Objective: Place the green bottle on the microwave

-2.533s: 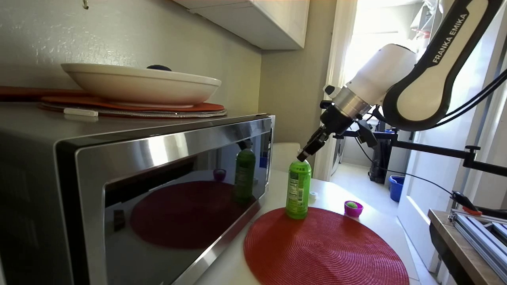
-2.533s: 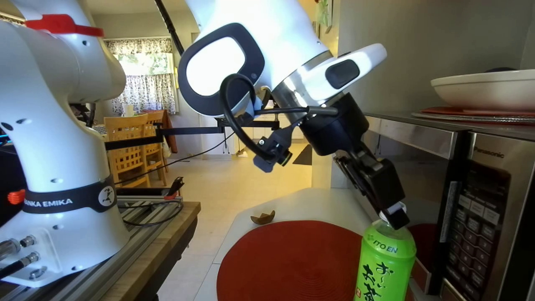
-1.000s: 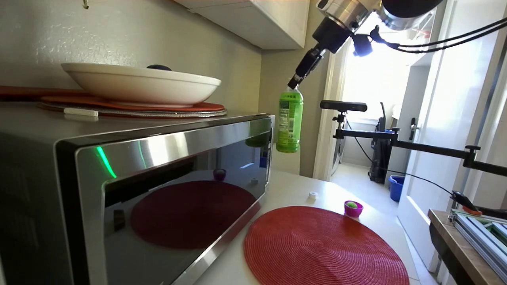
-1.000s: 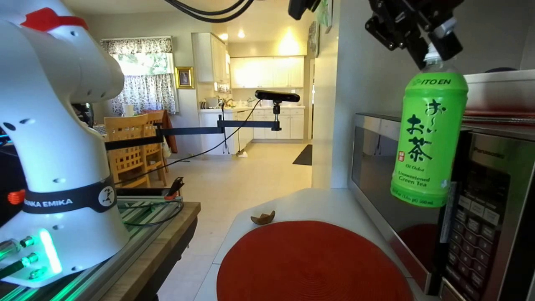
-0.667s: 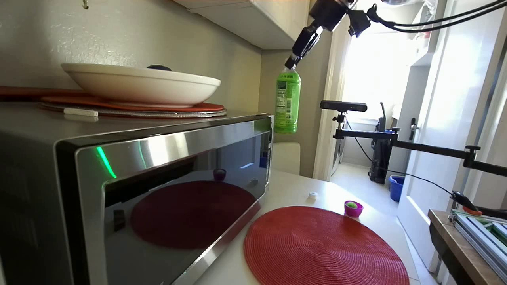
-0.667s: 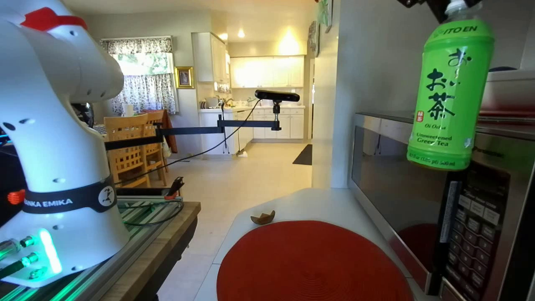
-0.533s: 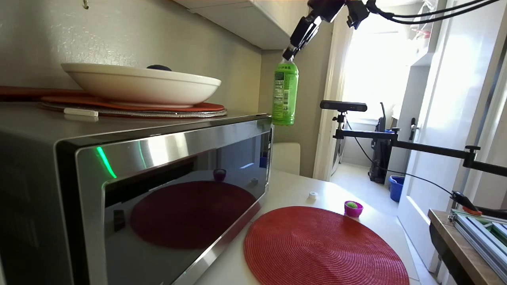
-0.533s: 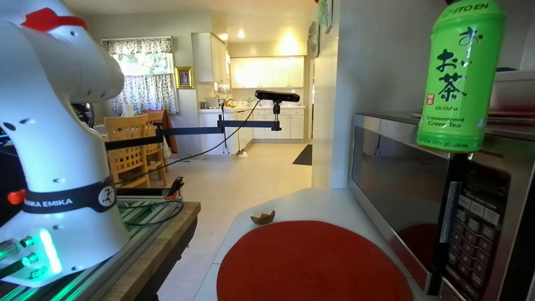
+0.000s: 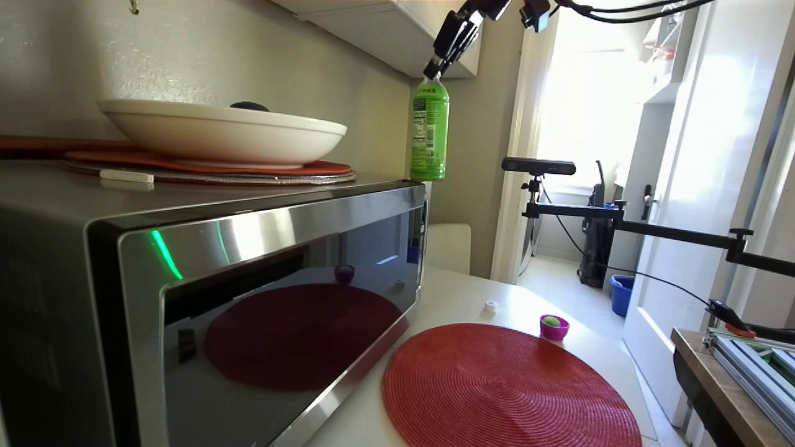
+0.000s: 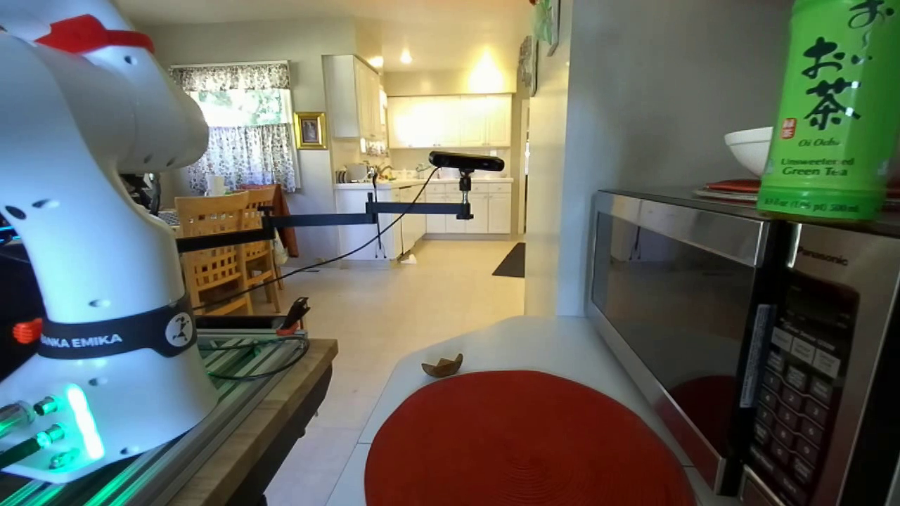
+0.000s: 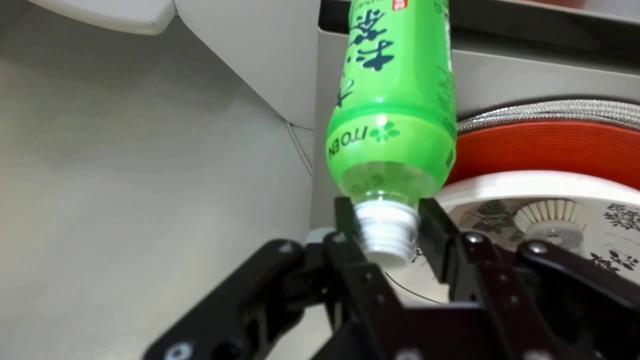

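Clasping 1 "ITO EN" green bottle [image 11: 395, 110] is the gripper [image 11: 388, 220].

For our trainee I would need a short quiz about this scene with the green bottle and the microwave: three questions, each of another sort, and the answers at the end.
1. Open question: by which part does the gripper hold the bottle?
2. Choose one: what colour is the small cup on the table? A) yellow B) pink C) black
3. True or false: a red mat lies between the bowl and the microwave.

Key: 1. Its white top. 2. B. 3. True.
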